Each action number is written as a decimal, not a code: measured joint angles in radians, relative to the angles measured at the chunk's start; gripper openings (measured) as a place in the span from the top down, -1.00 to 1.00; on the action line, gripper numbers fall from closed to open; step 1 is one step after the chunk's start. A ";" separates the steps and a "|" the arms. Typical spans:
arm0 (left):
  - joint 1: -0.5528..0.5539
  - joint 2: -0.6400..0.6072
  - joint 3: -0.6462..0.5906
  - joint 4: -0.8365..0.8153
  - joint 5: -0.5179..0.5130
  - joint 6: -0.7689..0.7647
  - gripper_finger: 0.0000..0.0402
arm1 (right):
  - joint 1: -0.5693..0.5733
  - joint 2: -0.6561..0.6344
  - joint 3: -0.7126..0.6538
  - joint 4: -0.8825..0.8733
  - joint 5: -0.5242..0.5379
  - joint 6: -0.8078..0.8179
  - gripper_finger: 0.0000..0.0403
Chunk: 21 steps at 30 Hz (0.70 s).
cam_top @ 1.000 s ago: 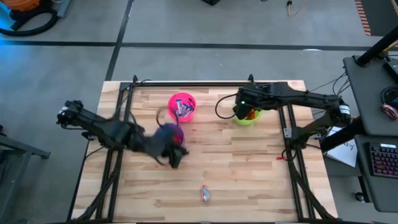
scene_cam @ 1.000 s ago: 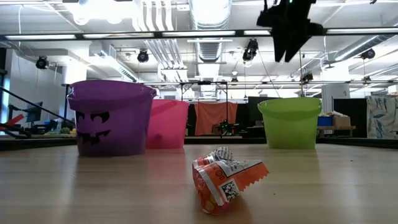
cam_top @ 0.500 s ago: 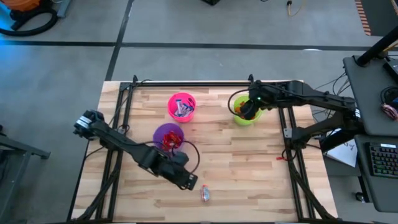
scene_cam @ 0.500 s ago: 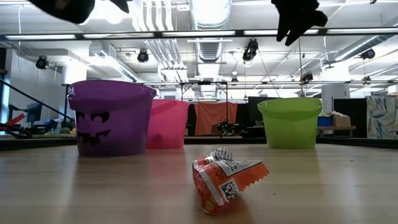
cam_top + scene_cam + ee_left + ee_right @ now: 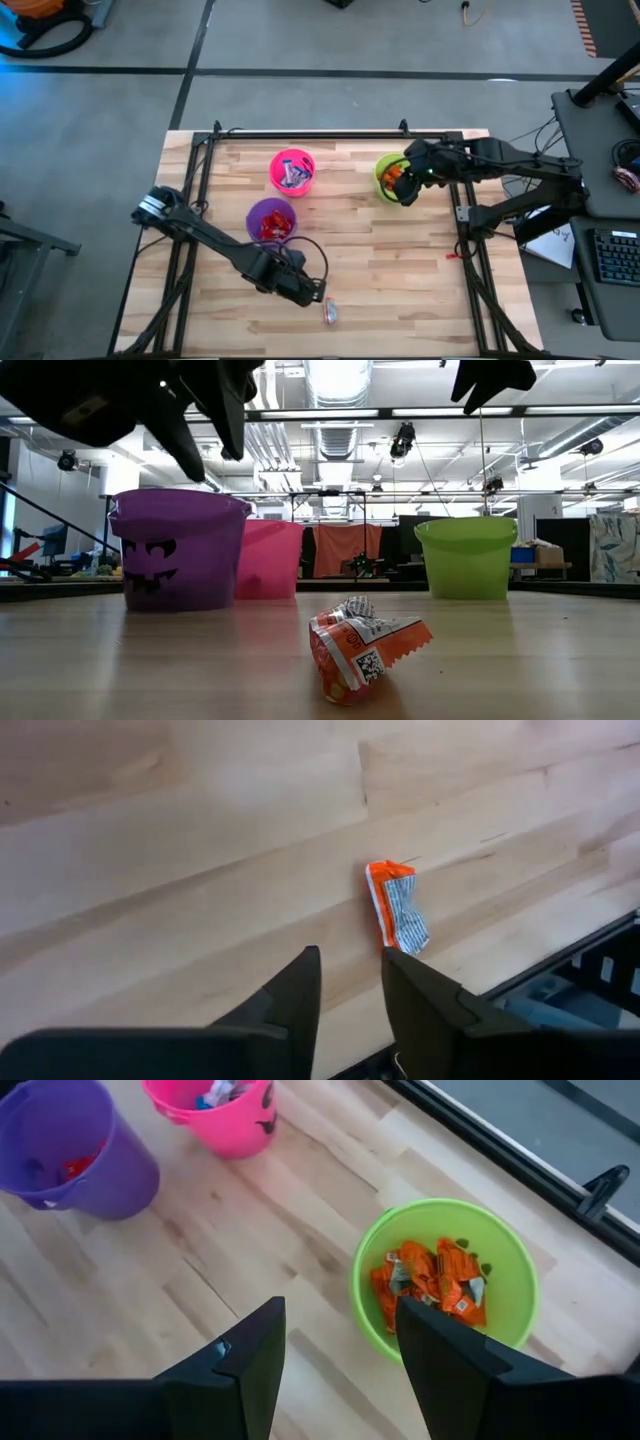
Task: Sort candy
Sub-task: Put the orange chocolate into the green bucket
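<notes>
Wood-plank table (image 5: 400,270), three plastic cups toward the far side: pink cup (image 5: 292,171), purple cup (image 5: 271,220), green cup (image 5: 392,178). One sweet is left loose, an orange-wrapped candy (image 5: 329,311) on bare wood near the front edge, well apart from all the cups.

Your left gripper (image 5: 310,292) is the nearer one by far: it hangs just beside the candy, on the purple-cup side of it. From the left wrist view the candy (image 5: 398,908) lies straight ahead past the fingertips, empty fingers a little apart, no contact. Its long axis looks to run roughly in line with your approach; judge wrist roll so the fingers close across the narrow width.

Your right gripper (image 5: 412,170) waits above the green cup, fingers spread, nothing between them. That cup already holds orange wrappers (image 5: 437,1278).
</notes>
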 joint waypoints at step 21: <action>-0.005 0.168 0.092 0.136 -0.053 -0.011 -0.06 | 0.013 0.002 -0.001 0.000 0.001 0.003 0.09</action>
